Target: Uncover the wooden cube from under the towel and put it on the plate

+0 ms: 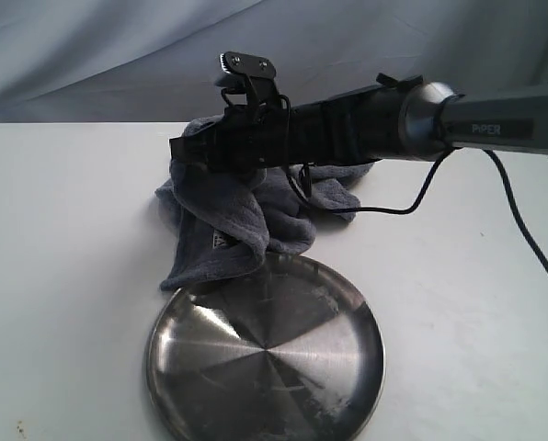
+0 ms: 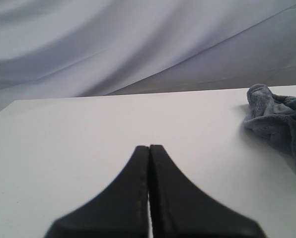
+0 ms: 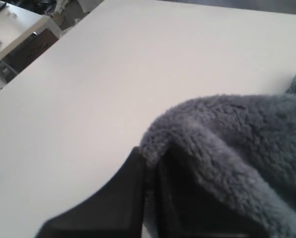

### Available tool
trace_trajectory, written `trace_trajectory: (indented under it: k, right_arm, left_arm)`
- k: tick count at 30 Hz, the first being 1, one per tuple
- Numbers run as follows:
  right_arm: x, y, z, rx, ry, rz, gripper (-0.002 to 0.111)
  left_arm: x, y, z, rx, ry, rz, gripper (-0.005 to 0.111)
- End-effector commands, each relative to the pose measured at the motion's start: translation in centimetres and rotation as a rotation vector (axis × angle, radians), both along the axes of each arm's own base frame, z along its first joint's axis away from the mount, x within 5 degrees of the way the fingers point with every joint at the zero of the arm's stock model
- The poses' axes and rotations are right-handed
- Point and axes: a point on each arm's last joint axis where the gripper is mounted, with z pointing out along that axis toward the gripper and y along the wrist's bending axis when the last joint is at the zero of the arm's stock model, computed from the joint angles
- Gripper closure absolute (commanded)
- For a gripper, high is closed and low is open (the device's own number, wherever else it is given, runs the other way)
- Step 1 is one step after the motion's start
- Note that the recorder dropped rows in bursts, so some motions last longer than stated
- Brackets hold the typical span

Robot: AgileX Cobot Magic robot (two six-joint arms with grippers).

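right gripper (image 3: 149, 154): fingers pressed together, pinching a fluffy fold of the towel (image 3: 237, 148). The pile humps over the tips.
towel vs. right gripper: the caught fold is at the cloth's far left corner in the exterior view. That corner is drawn up to the gripper, and the rest sags down from it in a crumpled heap onto the table (image 1: 62, 230).
wooden cube: shows in no view, so I cannot tell where it lies relative to either gripper.
right arm (image 1: 366, 124): comes in from the right of the exterior view. It is stretched nearly level across the middle, passing above the far part of the towel, with its tip left of centre.
cable (image 1: 384, 207): black. It loops down from under the arm, crosses the towel's right side and rises back to the arm.
left gripper (image 2: 149, 148): fingers closed flat against each other with nothing between them. It is held over bare table.
towel vs. left gripper: only the cloth's edge is in the left wrist view, well apart from the fingertips and off to one side.
label (image 1: 219, 241): small and dark, on the towel's front fold, facing the exterior camera.
plate (image 1: 265, 367): sits flat on the table in front of the towel. The dish shows scuffs and reflections.
plate vs. towel: the towel's near edge meets the plate's far rim. Whether it overlaps the rim is hard to tell.
backdrop (image 1: 118, 55): grey-blue cloth, draped behind the table.
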Motion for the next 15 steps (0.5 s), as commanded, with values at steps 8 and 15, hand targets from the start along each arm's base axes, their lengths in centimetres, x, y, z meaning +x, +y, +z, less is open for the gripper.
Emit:
trace_trajectory:
  k: [8,15]
  right_arm:
    - [-0.6,0.5,-0.8,-0.017,0.003,0.093,0.053]
    - [-1.1,0.6,0.4,0.022,0.002,0.15,0.018]
  left_arm:
    - [0.0,0.0,-0.1,0.01,-0.007,0.001,0.107]
    - [0.0,0.0,-0.1,0.01,-0.007,0.001,0.107]
